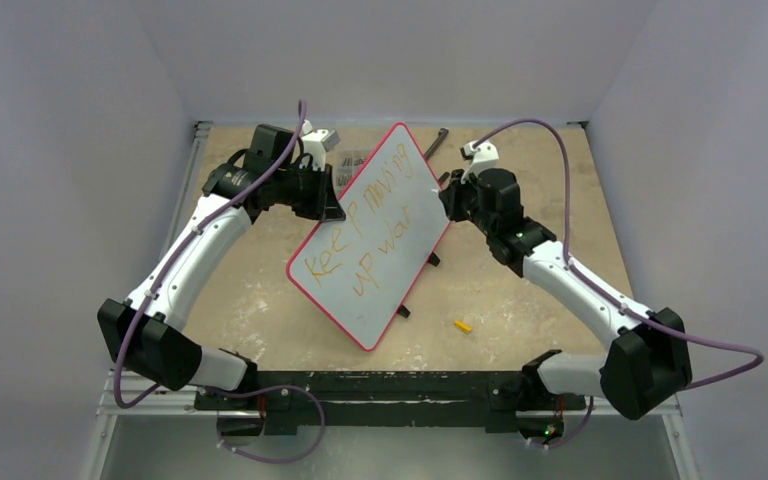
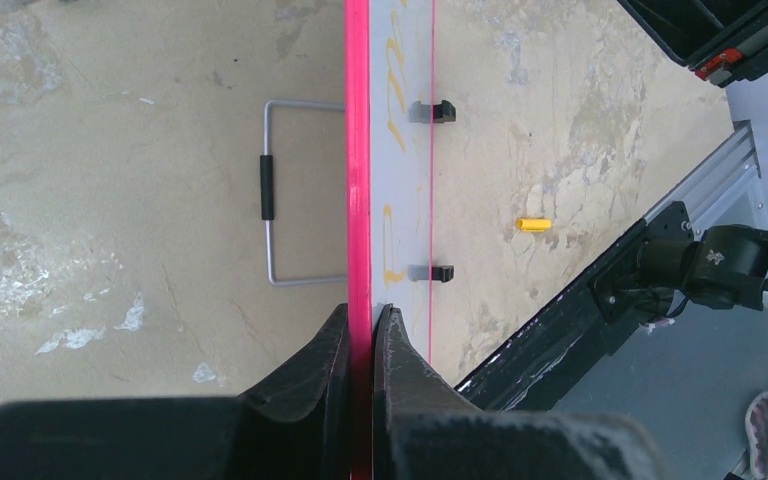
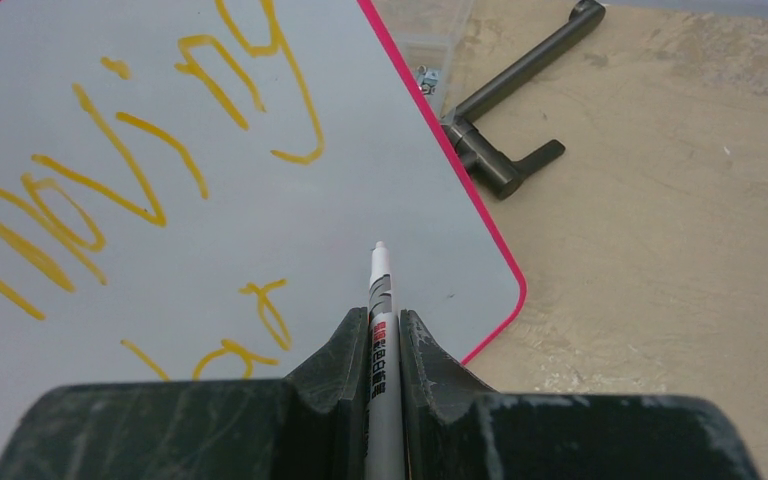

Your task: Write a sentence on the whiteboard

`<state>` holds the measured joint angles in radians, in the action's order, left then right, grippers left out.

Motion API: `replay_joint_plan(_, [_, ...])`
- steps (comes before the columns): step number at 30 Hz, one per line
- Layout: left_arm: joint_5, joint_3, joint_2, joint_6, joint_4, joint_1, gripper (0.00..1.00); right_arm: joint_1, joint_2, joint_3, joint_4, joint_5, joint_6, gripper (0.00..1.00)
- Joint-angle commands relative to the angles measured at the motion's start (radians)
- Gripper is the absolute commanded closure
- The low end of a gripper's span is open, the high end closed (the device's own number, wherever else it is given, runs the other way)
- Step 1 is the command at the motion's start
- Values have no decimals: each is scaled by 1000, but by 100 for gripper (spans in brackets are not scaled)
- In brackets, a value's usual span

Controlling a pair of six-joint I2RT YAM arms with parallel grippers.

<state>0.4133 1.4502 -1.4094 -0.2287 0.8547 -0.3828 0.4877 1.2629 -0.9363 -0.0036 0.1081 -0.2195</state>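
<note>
The worn tan tabletop [image 1: 520, 300] carried a small yellow cap [image 1: 462, 325], a dark metal lever [image 3: 520, 72] and a wire handle [image 2: 267, 187].

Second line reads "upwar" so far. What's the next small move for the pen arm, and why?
Probably lower the marker tip onto the whiteboard just past the last orange stroke and start the next letter. The right end effector is shut on the marker, tip over bare board beside that stroke; contact is unclear. The left end effector clamps the board's red frame.
</note>
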Motion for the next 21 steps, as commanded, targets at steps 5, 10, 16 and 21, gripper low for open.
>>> replay_joint_plan(5, [-104,-11,21,103,-4,-1,100,-23,64,-41,49,-82,-9,100])
replay_joint_plan(10, [-107,-11,18,103,-4,-2,100,-25,99,-64,55,-99,-7,100])
replay_joint_plan(16, [-105,-11,18,103,-4,-1,100,-25,126,-84,62,-107,-5,100])
replay_joint_plan(21, [-103,-11,21,103,-4,-2,100,-25,143,-91,67,-105,-6,100])
